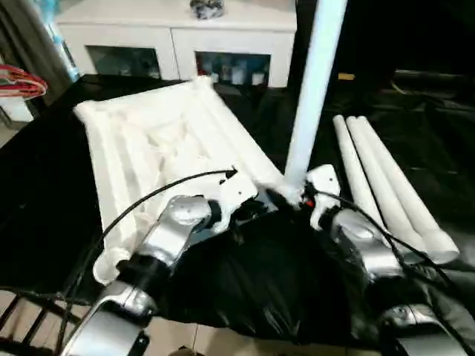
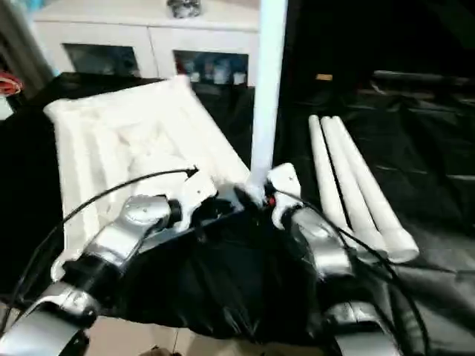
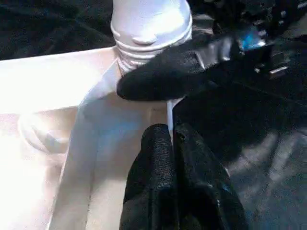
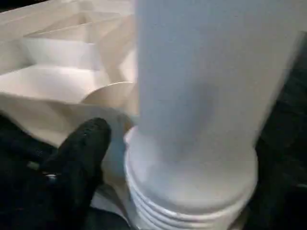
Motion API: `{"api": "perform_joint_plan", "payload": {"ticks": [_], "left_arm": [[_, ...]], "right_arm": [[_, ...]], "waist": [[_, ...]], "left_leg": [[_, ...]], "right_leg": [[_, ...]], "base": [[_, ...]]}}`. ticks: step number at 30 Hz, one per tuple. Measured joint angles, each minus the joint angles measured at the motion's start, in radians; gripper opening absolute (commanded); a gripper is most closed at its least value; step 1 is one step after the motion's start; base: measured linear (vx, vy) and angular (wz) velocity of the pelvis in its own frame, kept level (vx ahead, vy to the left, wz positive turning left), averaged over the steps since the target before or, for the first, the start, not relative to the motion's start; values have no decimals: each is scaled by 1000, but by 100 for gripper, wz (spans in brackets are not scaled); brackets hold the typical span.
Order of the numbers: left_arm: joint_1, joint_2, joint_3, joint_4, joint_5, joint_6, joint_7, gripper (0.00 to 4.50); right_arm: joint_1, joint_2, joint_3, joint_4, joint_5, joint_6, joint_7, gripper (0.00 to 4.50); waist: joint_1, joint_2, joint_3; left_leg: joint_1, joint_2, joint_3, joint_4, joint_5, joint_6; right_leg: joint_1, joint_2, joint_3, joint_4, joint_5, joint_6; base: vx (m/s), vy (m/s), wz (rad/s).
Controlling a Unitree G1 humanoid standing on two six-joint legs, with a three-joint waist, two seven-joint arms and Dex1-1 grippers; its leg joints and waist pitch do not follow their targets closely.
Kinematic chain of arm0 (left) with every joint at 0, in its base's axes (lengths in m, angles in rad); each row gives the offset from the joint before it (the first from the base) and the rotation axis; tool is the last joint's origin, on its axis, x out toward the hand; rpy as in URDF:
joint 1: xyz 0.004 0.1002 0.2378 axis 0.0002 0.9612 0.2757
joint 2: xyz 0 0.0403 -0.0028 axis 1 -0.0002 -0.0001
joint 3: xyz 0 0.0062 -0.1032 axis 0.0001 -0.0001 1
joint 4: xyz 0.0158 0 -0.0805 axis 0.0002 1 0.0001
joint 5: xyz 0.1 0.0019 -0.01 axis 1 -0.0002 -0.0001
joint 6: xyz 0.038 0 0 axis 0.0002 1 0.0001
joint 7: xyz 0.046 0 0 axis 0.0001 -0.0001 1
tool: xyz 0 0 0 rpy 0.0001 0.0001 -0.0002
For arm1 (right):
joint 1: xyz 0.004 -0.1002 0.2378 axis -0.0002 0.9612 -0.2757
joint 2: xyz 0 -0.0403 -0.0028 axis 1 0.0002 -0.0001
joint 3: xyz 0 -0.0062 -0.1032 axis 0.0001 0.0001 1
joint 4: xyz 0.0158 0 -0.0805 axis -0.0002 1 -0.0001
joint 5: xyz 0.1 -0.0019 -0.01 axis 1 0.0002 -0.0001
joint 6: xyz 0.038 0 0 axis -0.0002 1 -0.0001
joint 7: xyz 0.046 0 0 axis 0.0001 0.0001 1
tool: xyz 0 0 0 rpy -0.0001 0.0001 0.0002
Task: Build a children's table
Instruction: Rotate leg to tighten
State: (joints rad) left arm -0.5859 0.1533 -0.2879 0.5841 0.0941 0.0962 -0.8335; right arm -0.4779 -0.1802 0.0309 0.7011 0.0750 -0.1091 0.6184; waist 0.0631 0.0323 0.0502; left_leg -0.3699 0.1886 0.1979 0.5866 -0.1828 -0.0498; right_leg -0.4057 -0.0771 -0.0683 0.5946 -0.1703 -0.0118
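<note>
The children's table top [image 1: 163, 141] lies upside down, ribs up, on a black cover. One white leg [image 1: 312, 89] stands upright in the near right corner socket, and its threaded base [image 4: 187, 196] shows at the socket. My right gripper [image 1: 294, 197] is open, its jaws on either side of that base, and one finger [image 4: 84, 153] stands a little off it. My left gripper [image 3: 170, 132] is shut on the thin rim of the table top right beside that corner. Loose white legs [image 1: 378, 178] lie side by side to the right.
A white cabinet [image 1: 178, 37] with glass-fronted compartments stands behind the table top. The black cover [image 1: 252, 289] drapes over the near edge, below my forearms. Red and white wires [image 1: 18, 81] sit at the far left.
</note>
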Motion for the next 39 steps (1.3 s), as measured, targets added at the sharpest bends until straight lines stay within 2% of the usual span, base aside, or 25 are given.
{"api": "perform_joint_plan", "payload": {"ticks": [4, 10, 16, 17, 27, 33, 39], "left_arm": [[29, 31, -5, -37, -13, -21, -64, 0], [57, 80, -4, -69, -49, -35, -157, 0], [73, 133, -4, -87, -85, -39, -271, 0], [73, 136, -5, -88, -89, -39, -282, 0], [79, 177, -22, -106, -120, -38, -387, 0], [80, 184, -23, -106, -128, -30, -411, 0], [80, 173, -21, -107, -136, -4, -392, 0]], "right_arm": [[51, -50, 17, -77, 8, 4, 66, 446], [144, -114, 31, -219, 77, 83, 239, 446], [168, -170, 69, -277, 118, 123, 377, 446], [168, -174, 75, -283, 119, 127, 387, 419], [169, -212, 101, -328, 128, 171, 482, 347], [167, -221, 109, -329, 133, 182, 509, 292], [165, -201, 103, -317, 136, 189, 492, 278]], "waist": [[1, 0, 0], [0, 1, 1], [0, 1, 1], [2, 1, 1], [28, 0, 1], [29, 0, 1], [27, 0, 1]], "left_leg": [[0, 0, 0, 0, 0, 0], [0, 0, 0, 0, 0, 0], [0, 0, 0, 0, 0, 0], [0, 0, 0, 0, 0, 0], [-1, 0, 0, 0, 0, 0], [-2, 0, 0, 1, 0, 0], [-1, 0, 0, 1, 0, 0]], "right_leg": [[0, 0, 0, 0, 0, 0], [0, 0, 0, 0, 0, 0], [0, 0, 0, 0, 0, 0], [0, 0, 0, 0, 0, 0], [-1, 0, 0, 0, 0, 0], [0, 0, 0, 0, 0, 0], [0, 0, 0, 0, 0, 0]], "base": [[0, 0, 0], [0, 0, 0], [0, 0, 0], [0, 0, 0], [0, 0, 0], [0, 0, 0], [0, 0, 0]]}}
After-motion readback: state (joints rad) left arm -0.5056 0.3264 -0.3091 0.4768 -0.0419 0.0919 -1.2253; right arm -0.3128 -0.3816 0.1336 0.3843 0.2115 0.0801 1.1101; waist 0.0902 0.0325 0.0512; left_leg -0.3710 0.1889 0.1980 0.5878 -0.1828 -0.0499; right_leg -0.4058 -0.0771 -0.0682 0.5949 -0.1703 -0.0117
